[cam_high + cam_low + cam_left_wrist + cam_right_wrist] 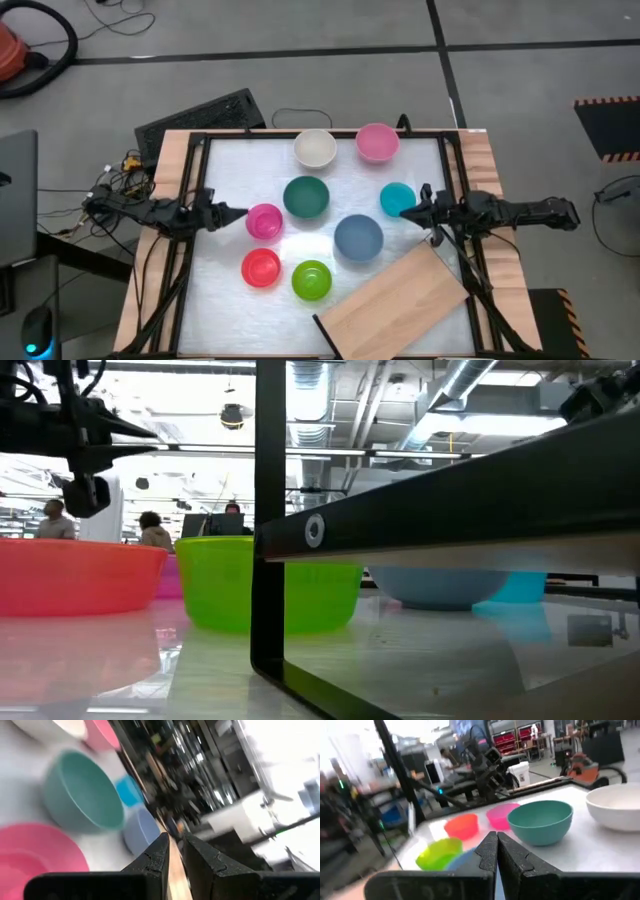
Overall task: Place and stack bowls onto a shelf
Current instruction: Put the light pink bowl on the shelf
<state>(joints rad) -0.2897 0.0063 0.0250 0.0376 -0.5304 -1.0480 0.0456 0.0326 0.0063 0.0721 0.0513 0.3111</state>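
Note:
Eight bowls stand upright on the white table top: cream-white [315, 148], light pink [377, 142], dark teal [306, 196], cyan [397, 199], magenta [265, 221], slate blue [358, 238], red [261, 267] and lime green [311, 280]. The light-wood shelf board [395, 302] stands raised on black legs and askew at the near right. My left gripper [240, 214] is slightly open and empty just left of the magenta bowl. My right gripper [408, 211] is shut and empty beside the cyan bowl's right rim. Its wrist view shows its shut fingers [496, 840] pointing over the bowls.
A black frame [200, 140] runs round the table top, with upright posts at the corners. A black leg of the shelf stands in front of the lime green bowl [265, 595] in the low view. A dark keyboard [200, 118] lies beyond the far left corner.

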